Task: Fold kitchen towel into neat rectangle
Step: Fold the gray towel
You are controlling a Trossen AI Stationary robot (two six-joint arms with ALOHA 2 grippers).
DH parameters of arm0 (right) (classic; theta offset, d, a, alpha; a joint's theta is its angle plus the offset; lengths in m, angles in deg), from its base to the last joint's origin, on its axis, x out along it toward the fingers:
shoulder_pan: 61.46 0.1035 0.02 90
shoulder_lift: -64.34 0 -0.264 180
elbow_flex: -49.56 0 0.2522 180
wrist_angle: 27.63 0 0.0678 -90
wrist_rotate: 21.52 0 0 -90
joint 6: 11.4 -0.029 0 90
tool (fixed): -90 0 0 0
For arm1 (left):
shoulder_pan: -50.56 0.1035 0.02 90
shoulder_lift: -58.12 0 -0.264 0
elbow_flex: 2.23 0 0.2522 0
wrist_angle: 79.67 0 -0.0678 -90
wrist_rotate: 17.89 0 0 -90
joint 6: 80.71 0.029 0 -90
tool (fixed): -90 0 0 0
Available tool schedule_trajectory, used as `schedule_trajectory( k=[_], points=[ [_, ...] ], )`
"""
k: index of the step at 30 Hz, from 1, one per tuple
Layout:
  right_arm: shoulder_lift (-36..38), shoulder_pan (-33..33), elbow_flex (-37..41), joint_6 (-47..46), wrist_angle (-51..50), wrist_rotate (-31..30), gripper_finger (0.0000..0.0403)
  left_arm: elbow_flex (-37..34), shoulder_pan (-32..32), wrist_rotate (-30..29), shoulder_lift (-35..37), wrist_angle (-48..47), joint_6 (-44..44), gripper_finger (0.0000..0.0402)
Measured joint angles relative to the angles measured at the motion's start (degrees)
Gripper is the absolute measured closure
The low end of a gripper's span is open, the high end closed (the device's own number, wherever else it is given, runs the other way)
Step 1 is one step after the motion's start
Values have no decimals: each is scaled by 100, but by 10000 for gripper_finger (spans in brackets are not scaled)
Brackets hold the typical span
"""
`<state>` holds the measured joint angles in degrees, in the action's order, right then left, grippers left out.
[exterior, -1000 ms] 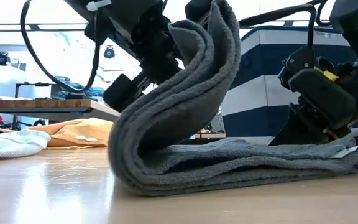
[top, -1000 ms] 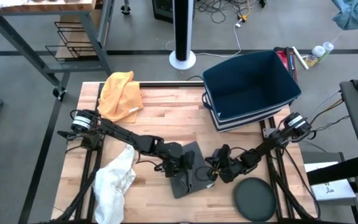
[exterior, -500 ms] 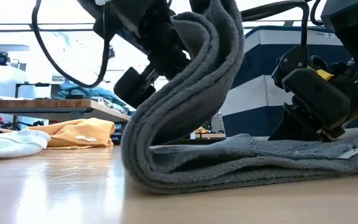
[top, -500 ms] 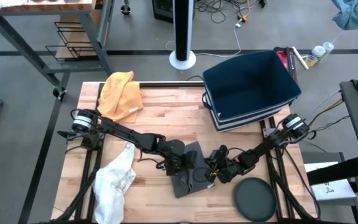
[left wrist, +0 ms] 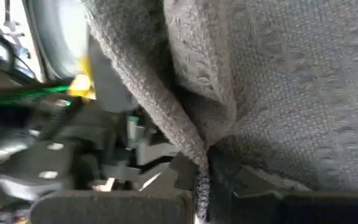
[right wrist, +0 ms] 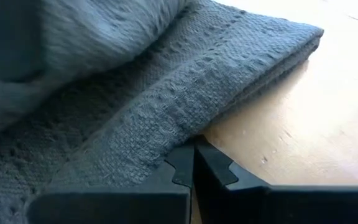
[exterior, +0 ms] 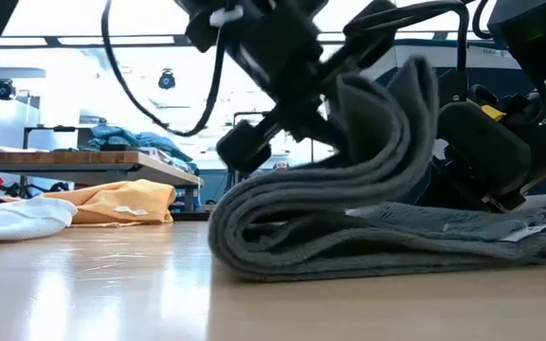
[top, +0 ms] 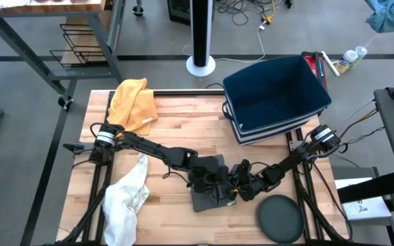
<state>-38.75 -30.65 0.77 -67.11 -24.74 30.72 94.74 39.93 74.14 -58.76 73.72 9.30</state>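
A grey kitchen towel (top: pixel 202 197) lies near the middle of the table's near half, doubled over itself. Its lower layers (exterior: pixel 368 248) lie flat on the wood, and an upper flap (exterior: pixel 387 123) arches above them. My left gripper (top: pixel 217 180) reaches in from the left and is shut on that raised flap. My right gripper (top: pixel 241 188) is shut on the towel's right side, low at the table. My left gripper pinches the raised flap's edge (left wrist: pixel 194 152) between its two fingers, slanting down from the table's left. The flap hangs in an arch over the lower layers, several layers thick, with its left bend (exterior: pixel 230 232) on the table. My right gripper pinches the towel's right edge (right wrist: pixel 166 146) between its two fingertips, slanting down from the table's right. That part of the towel lies flat on the wood.
An orange cloth (top: pixel 133 102) lies at the far left and a white cloth (top: pixel 126 198) at the near left. A dark blue bin (top: pixel 276 96) stands at the far right. A dark round disc (top: pixel 281 219) sits at the near right corner.
My left gripper has gone toward the table's right edge with the raised flap. The flap's arch has leaned over rightward and sunk lower over the bottom layers. The towel's left bend has slid right along the table.
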Motion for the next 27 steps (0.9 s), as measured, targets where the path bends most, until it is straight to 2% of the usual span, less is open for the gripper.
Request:
schedule_trajectory(
  k=[4, 16, 27],
  points=[
    [-1, 0, 7, 23, -4, 9, 403, 138, -3, -1, 2, -296, 109, 397],
    [-4, 0, 15, 21, -9, 15, 403, 66, -5, -53, -6, -352, 240, 396],
    [-7, 0, 15, 21, -9, 17, 403, 65, -3, 45, -9, -314, 251, 367]
  ],
)
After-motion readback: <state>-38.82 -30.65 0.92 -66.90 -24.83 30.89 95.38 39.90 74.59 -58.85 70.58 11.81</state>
